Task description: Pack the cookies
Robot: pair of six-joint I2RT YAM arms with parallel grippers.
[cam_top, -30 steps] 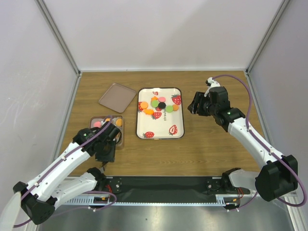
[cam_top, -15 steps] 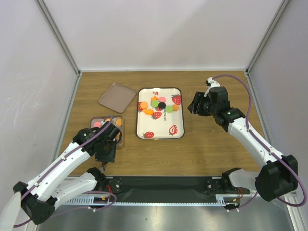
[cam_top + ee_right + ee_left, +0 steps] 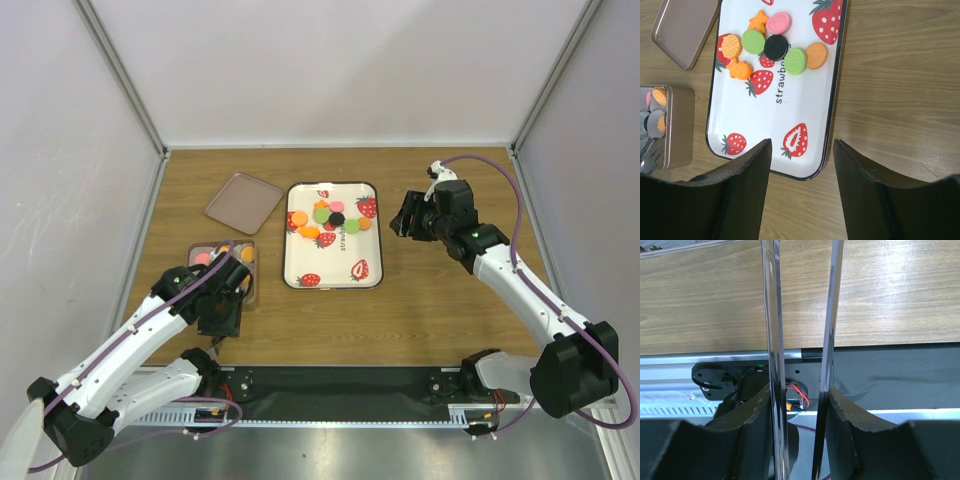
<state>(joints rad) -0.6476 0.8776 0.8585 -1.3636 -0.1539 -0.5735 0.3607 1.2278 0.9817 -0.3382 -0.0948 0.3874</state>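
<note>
Several cookies [image 3: 330,220], orange, pink, green and black discs plus orange stars, lie clustered at the far end of the white strawberry tray [image 3: 300,262]. In the right wrist view the black one [image 3: 775,47] sits in the middle of the cluster. A few cookies lie in paper cups in the brown tin [image 3: 222,262]. My right gripper [image 3: 408,222] is open and empty, hovering right of the tray. My left gripper [image 3: 222,300] is shut on a pair of shiny tongs [image 3: 771,315] beside the tin; the tong tips are out of view.
The tin's lid [image 3: 243,198] lies upside down at the far left of the tray; it also shows in the right wrist view [image 3: 685,30]. The tin [image 3: 675,125] stands left of the tray. The black base rail [image 3: 890,375] runs along the table's near edge.
</note>
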